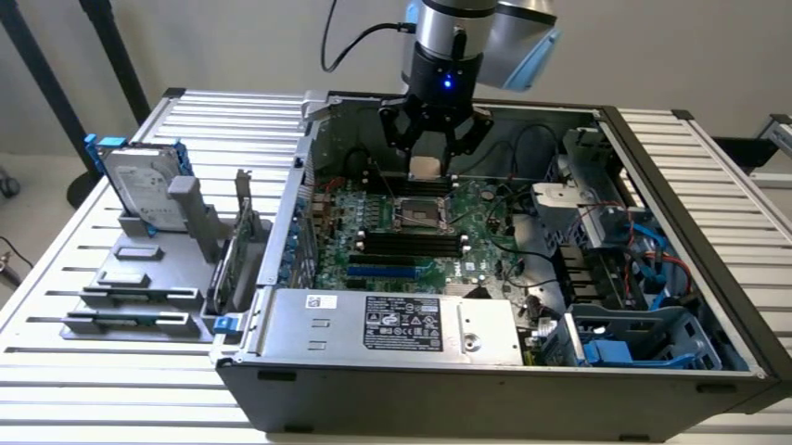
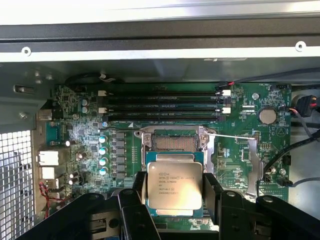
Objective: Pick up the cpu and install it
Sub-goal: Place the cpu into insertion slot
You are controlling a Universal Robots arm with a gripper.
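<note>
My fingers [image 2: 212,192], spread wide, clamp the small flat square silver-topped cpu [image 2: 174,186] by two opposite edges, level above the green motherboard [image 2: 240,165], with the open metal-framed socket [image 2: 175,142] just beyond it toward the long black memory slots [image 2: 165,102].

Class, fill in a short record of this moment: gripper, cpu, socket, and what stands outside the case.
gripper: closed on the cpu, gripping two opposite edges
cpu: held above the motherboard, not yet in the socket
socket: open and empty
outside the case: hard drive, upright, at the exterior view's left
</note>
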